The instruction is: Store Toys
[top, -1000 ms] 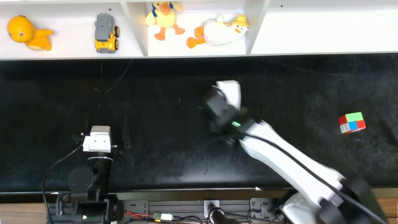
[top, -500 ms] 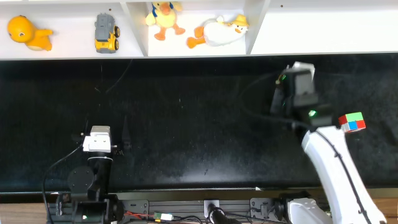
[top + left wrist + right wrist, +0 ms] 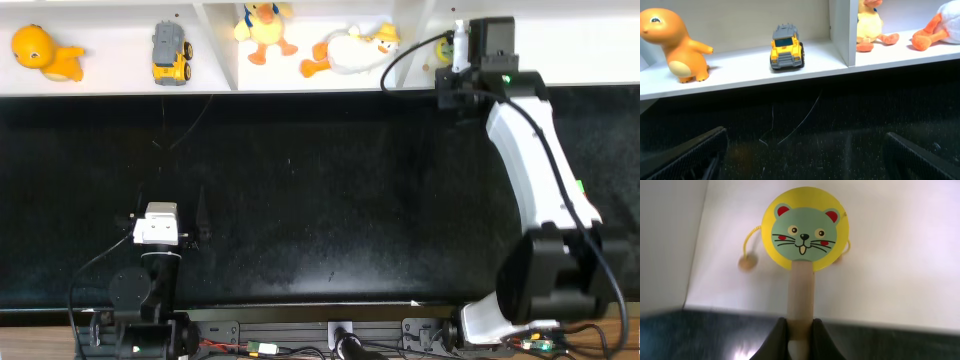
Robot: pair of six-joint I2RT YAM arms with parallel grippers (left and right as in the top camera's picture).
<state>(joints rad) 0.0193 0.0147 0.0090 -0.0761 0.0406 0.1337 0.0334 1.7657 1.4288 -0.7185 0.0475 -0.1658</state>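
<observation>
My right gripper (image 3: 801, 332) clamps the wooden handle of the cat-faced rattle (image 3: 805, 230) over the white shelf (image 3: 900, 270), upper right of the top view; my left gripper (image 3: 805, 147) sits spread wide, lower left.

A white divided shelf (image 3: 100, 88) runs along the far edge of the black tabletop (image 3: 320, 200). Its left bay holds an orange plastic dinosaur figure (image 3: 45, 52) and a yellow-and-grey toy truck (image 3: 171, 52). The middle bay holds a yellow plush duck (image 3: 265, 28) beside a white plush duck (image 3: 350, 52). The right gripper (image 3: 488, 35) is at the right bay, and the left gripper (image 3: 158, 225) sits near its arm's base.
</observation>
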